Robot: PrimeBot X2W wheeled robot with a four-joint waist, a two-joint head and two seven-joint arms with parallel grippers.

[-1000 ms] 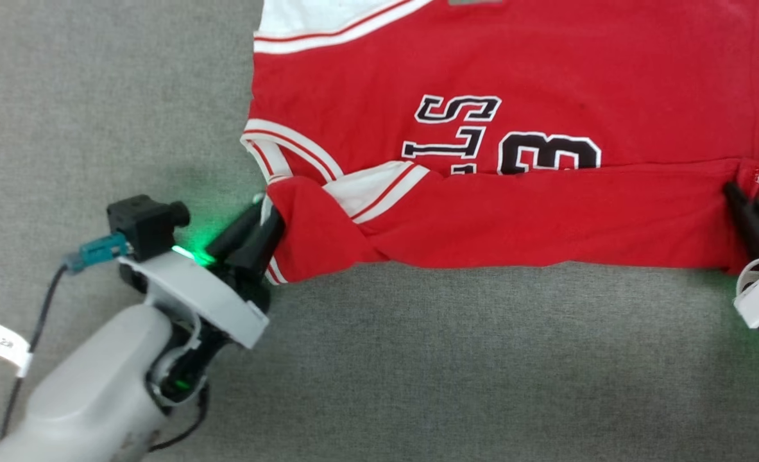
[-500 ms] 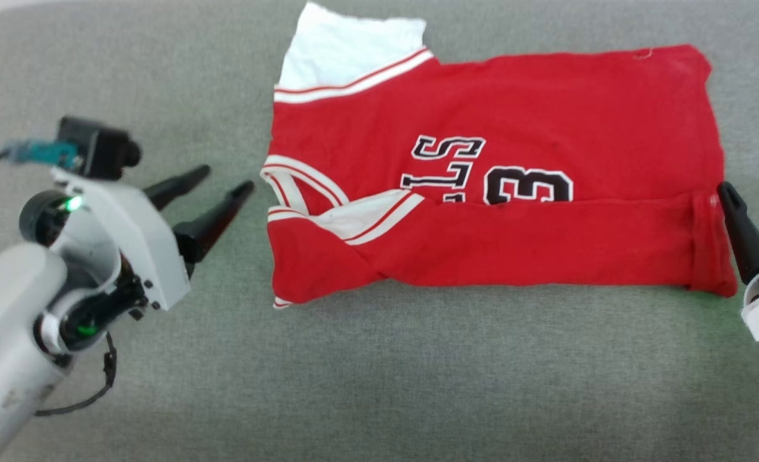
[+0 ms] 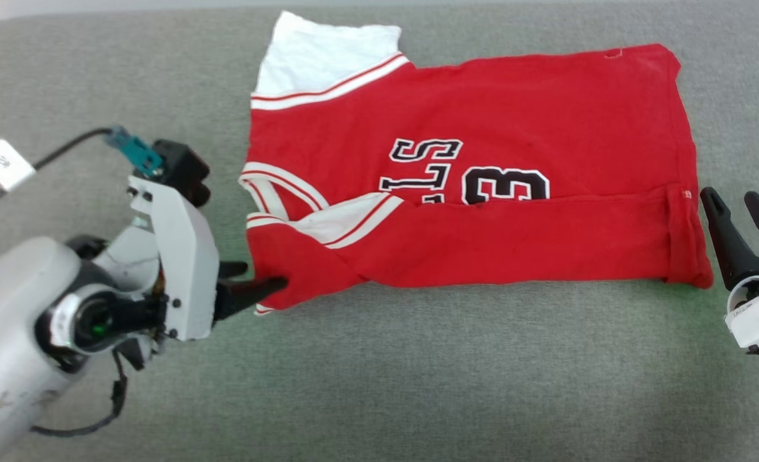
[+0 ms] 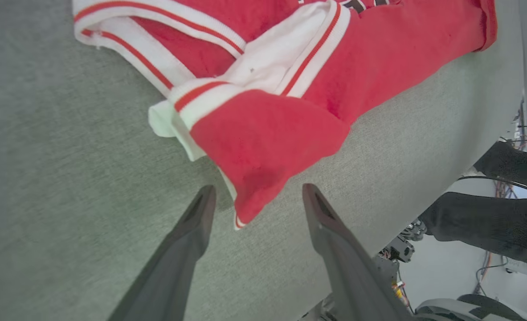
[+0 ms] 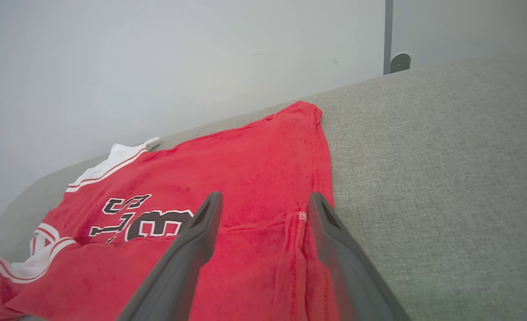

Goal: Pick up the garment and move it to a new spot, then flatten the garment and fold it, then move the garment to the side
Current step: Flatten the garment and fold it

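Both the left pincer (image 3: 264,273) and the right pincer (image 3: 729,194) gape wide and empty, flanking the garment (image 3: 514,250).
In the head view the left pincer points toward 3 o'clock, the folded jersey's collar-end corner between its fingers. The hem corner sits just left of the right pincer, on grey cloth (image 3: 417,372).

The head camera looks steeply down on the surface (image 3: 379,385). The left wrist camera sits close at the near left corner of the garment (image 4: 263,133); the right wrist camera looks low across it from the right.
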